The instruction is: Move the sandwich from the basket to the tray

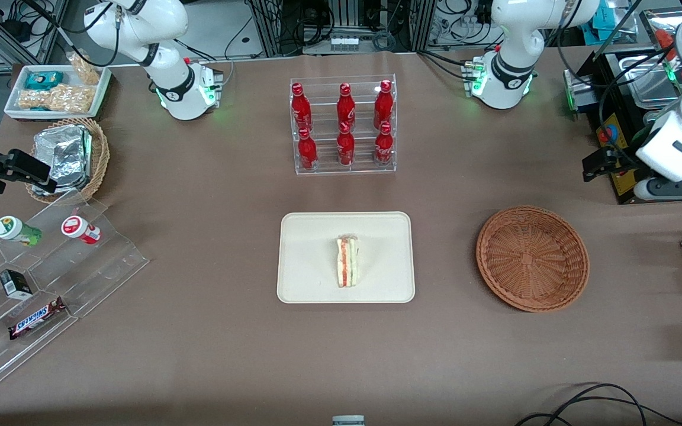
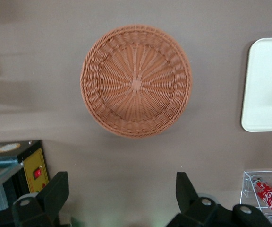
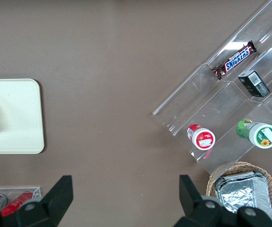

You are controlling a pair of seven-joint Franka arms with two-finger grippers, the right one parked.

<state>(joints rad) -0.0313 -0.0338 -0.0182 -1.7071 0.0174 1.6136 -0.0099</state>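
Left wrist view: gripper wide open, unladen.

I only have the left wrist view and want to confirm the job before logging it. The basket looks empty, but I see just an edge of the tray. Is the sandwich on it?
Observer: Yes. The sandwich lies on the cream tray.
Operator: Fully on, or hanging over the rim?
Observer: Fully on, near the tray's middle, with bare tray all around it.
Operator: And where is the arm relative to the basket?
Observer: The gripper is raised above the table with its fingers open. It is farther from the front camera than the wicker basket, toward the working arm's end.
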